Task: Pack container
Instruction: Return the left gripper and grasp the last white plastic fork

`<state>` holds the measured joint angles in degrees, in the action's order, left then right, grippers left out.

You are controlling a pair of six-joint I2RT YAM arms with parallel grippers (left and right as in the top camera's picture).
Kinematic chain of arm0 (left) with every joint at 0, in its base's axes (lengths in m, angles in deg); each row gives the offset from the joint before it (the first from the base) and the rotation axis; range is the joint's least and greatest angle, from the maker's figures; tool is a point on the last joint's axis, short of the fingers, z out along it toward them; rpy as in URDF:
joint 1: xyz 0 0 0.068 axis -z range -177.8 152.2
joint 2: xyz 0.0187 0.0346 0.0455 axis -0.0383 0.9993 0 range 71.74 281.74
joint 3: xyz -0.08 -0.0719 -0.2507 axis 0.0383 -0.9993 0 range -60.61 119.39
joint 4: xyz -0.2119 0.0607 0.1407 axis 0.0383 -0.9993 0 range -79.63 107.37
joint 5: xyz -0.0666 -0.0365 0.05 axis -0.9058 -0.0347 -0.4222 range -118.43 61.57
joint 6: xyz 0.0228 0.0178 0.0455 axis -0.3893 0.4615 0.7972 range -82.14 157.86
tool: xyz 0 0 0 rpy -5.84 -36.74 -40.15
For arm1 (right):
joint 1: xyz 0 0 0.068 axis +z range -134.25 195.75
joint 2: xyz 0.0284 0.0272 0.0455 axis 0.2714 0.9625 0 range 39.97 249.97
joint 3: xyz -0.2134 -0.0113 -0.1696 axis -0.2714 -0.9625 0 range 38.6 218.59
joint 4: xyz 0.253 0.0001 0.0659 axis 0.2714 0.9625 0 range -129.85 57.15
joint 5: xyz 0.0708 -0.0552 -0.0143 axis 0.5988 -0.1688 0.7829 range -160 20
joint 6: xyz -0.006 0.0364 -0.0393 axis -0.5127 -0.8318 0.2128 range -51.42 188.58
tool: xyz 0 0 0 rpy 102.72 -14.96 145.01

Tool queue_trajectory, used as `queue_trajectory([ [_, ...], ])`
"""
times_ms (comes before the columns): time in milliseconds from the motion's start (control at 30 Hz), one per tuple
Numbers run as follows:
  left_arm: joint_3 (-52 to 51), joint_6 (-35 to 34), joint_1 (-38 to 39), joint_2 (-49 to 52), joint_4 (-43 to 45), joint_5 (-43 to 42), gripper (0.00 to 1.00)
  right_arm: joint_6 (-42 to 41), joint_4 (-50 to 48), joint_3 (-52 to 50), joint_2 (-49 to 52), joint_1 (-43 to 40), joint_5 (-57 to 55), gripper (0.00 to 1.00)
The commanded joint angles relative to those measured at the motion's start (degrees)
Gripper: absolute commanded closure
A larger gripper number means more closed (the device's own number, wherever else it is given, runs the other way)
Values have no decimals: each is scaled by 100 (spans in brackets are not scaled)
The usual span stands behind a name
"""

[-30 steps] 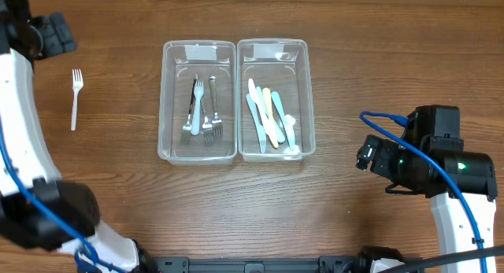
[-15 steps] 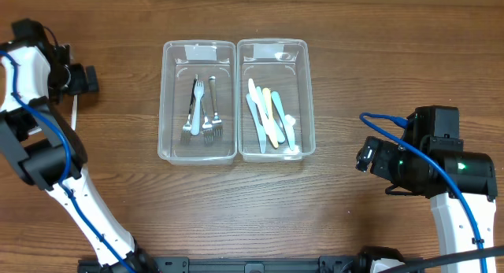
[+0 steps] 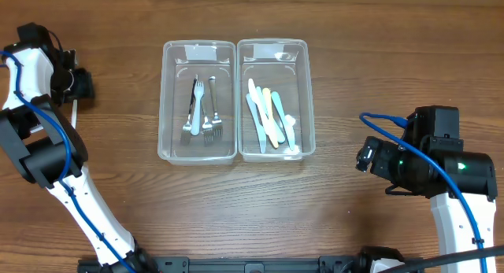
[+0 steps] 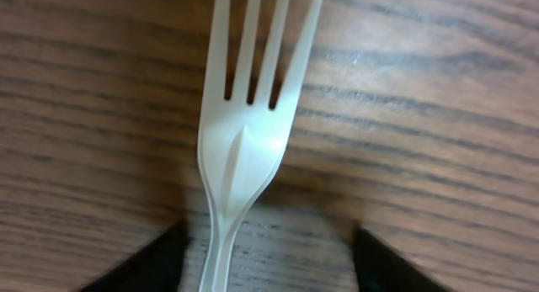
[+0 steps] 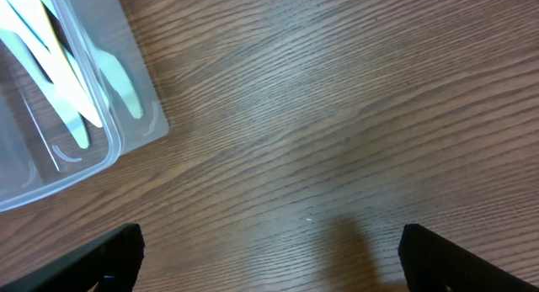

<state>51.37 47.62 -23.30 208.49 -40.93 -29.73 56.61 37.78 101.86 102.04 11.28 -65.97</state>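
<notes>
Checking the left gripper point(image 4: 269, 260) first: your wrist view shows its two dark fingertips point(image 4: 147, 262) either side of the white plastic fork's point(image 4: 244, 153) handle. The near-side tip sits just beside the handle. The other tip has bare wood between it and the handle. So the jaws are parted around the fork and not clamped on it. I can't tell whether either tip actually touches.

That white plastic fork lies flat on the table point(image 3: 315, 218), tines pointing away from the gripper, well to the left of the left container point(image 3: 199, 45). It's outside any bin.

The left container is clear plastic with a few metal-looking forks point(image 3: 201, 114) lying lengthwise inside. Right against its right-hand wall sits the right container point(image 3: 272, 45), same shape, holding pastel plastic utensils point(image 3: 268, 116) in blue, yellow and white. What kind they are is too small to tell.

Your right gripper point(image 5: 269, 258) is well to the right of the left container, past the second bin, over bare wood. Its fingers are spread wide and grasp nothing. Its wrist view catches only a corner of the right container with the pastel handles.
</notes>
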Motion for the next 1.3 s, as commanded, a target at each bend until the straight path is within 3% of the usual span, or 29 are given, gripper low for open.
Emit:
queue_trajectory([
  [0,-13,-11,17,173,-170,289,51,-2,-17,44,-20,-4,-48,1],
  [67,-13,-11,17,173,-184,343,58,-2,-20,44,-20,-4,-48,1],
  [167,-13,-11,17,173,-184,339,78,-2,-17,44,-20,-4,-48,1],
  [467,-11,-166,24,173,-162,341,96,-2,-22,44,-20,-4,-48,1],
  [633,-7,-426,232,-227,-299,319,96,0,-26,44,-20,-4,-50,1],
  [767,-7,-623,680,-1388,-468,315,96,2,-155,44,-20,-4,-50,1],
  [1000,-7,-1224,2452,-3692,-949,348,96,2,-302,44,-20,-4,-50,1],
  [1167,-70,-2124,3786,-3786,-1099,337,96,2,-302,44,-20,-4,-52,1],
  [1267,-424,-2350,4170,-3545,-896,317,96,2,-302,44,-20,-4,-52,1],
])
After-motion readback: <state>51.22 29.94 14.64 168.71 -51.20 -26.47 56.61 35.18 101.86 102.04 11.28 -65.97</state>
